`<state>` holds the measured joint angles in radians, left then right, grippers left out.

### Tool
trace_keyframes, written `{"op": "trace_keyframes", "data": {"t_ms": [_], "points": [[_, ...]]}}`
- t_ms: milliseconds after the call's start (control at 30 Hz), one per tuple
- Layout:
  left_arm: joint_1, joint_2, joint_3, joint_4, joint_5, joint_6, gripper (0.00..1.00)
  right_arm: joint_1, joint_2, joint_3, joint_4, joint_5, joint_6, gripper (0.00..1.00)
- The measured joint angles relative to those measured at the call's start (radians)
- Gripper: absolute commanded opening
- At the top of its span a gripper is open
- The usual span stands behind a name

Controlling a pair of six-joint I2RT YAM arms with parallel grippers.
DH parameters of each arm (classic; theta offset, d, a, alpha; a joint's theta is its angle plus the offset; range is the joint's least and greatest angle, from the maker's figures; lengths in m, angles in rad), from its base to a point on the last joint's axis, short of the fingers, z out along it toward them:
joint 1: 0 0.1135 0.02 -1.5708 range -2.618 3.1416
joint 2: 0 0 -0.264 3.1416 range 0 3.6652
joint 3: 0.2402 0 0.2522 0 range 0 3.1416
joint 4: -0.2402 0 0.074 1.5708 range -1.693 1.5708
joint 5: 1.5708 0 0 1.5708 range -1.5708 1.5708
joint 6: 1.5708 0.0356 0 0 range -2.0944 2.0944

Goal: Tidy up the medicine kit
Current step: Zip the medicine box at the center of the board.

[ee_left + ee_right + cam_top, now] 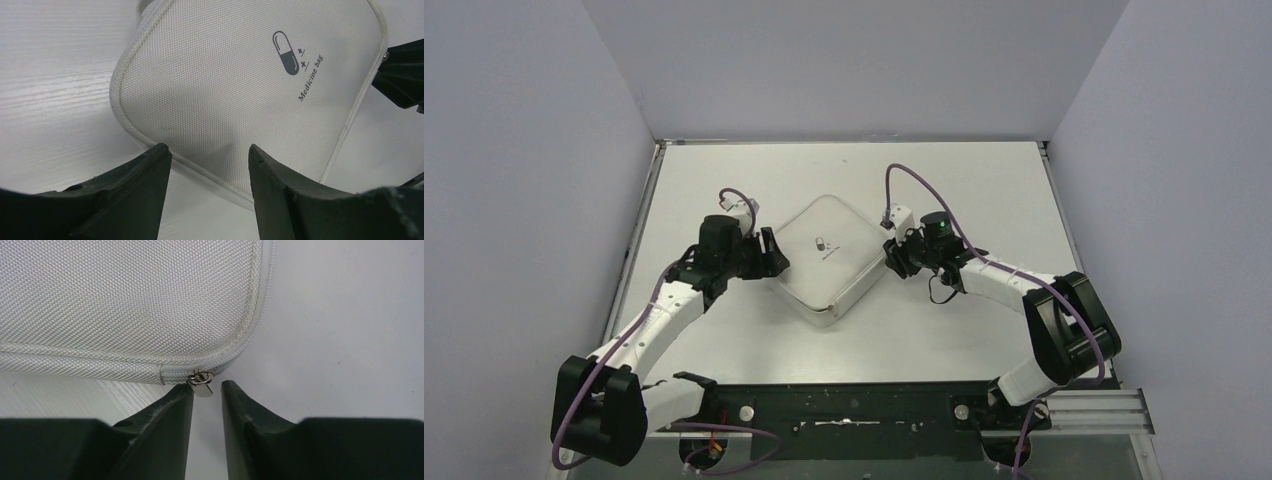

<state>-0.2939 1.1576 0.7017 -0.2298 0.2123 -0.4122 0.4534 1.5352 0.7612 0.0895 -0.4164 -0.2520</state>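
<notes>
The medicine kit point(829, 255) is a white woven zip case with a dark pill logo, lying closed and turned like a diamond on the table. My left gripper point(776, 262) sits at its left edge, open. In the left wrist view its fingertips point(207, 152) reach the kit's piped rim point(225, 90) with nothing between them. My right gripper point(890, 255) is at the kit's right corner. In the right wrist view its jaws point(207, 387) stand narrowly apart, and the small metal zipper pull point(202, 383) hangs between the tips beside the left finger, not pinched.
The white table point(964, 190) is enclosed by grey walls at the back and on both sides. A black rail point(844, 410) with the arm bases runs along the near edge. The right gripper's dark finger point(402, 75) shows at the far corner in the left wrist view.
</notes>
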Motion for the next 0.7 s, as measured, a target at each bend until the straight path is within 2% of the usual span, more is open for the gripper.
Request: {"op": "trace_keyframes", "data": {"t_ms": [167, 400, 700], "points": [[0.0, 0.016, 0.008, 0.004, 0.0, 0.007, 0.54, 0.001, 0.0, 0.0, 0.001, 0.017, -0.009, 0.0], [0.001, 0.093, 0.079, -0.03, -0.003, 0.052, 0.51, 0.006, 0.0, 0.004, -0.002, 0.066, -0.014, 0.0], [0.03, 0.177, 0.13, -0.033, 0.005, 0.092, 0.51, 0.006, -0.043, -0.039, 0.03, 0.14, 0.06, 0.0]]}}
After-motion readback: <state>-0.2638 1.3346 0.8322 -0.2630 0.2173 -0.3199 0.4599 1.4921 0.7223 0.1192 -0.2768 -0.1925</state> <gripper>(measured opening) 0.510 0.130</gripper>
